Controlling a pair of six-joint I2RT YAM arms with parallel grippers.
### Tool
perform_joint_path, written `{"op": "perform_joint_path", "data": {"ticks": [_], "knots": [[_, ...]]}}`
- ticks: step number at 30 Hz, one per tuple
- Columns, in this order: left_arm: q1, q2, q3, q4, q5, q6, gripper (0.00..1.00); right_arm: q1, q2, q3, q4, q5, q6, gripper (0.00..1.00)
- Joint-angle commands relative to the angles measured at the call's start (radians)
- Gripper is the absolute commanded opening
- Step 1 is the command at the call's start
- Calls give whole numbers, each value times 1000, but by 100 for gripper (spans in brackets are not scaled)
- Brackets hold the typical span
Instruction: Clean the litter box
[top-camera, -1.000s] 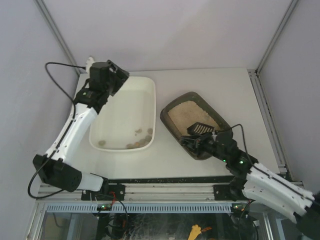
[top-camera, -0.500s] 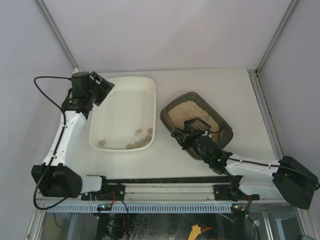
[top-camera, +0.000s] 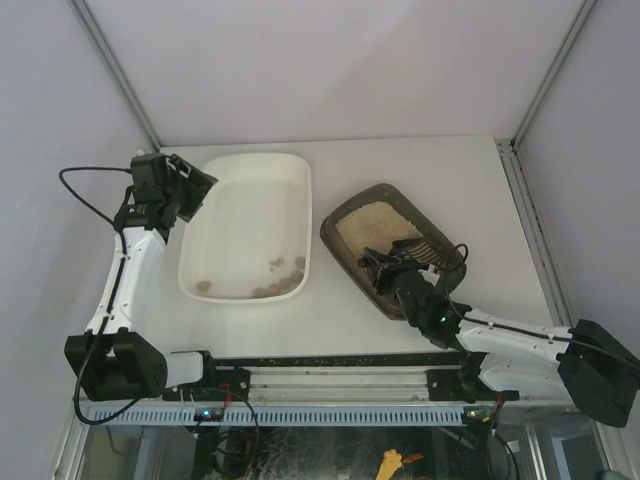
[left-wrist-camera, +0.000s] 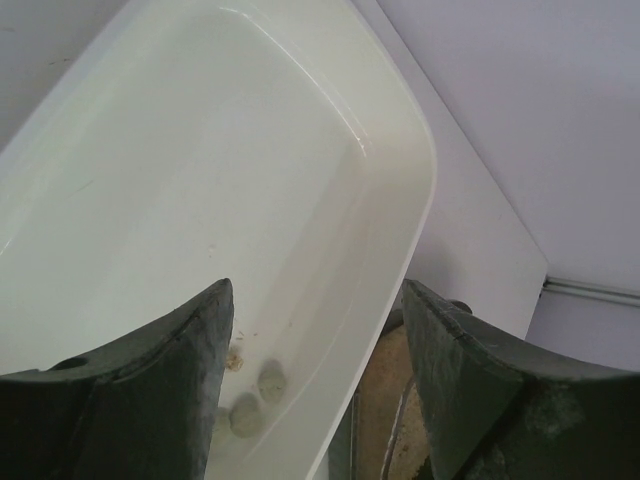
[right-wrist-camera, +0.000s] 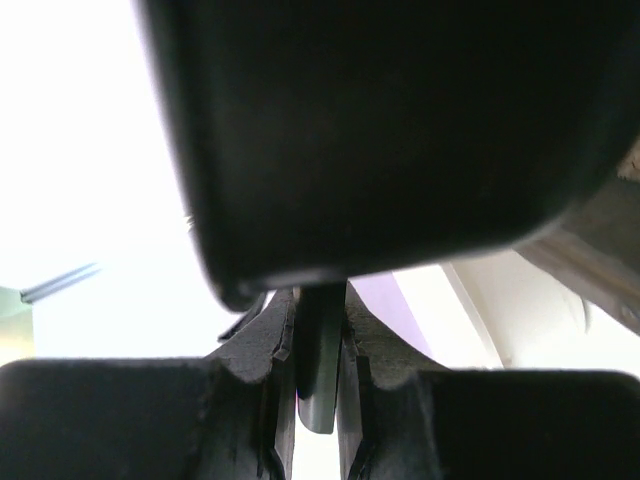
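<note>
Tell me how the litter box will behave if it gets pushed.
The litter box probably slides rather than tips, being low, wide and weighted by sand. Its thin plastic rim likely flexes. The loose sand may shift.

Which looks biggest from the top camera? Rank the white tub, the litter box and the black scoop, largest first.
1. white tub, the largest.
2. litter box, clearly smaller.
3. black scoop, smallest by far, though only partly visible.
All but the scoop are at about table height, so nearness hardly skews this.

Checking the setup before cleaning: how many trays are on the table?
2: a cream-white tub on the left, and the dark litter box to its right, with a black scoop held over it. No other seems hidden.
</note>
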Motion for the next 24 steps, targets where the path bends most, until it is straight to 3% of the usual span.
{"op": "perform_joint_path", "data": {"ticks": [1, 18, 24], "knots": [[11, -42, -29, 35, 1, -12, 72, -77, -33, 58, -74, -62, 653, 0], [28, -49, -73, 42, -41, -11, 69, -167, 316, 69, 400, -299, 656, 0], [34, -50, -87, 47, -47, -13, 68, -173, 321, 79, 367, -302, 658, 0]]}}
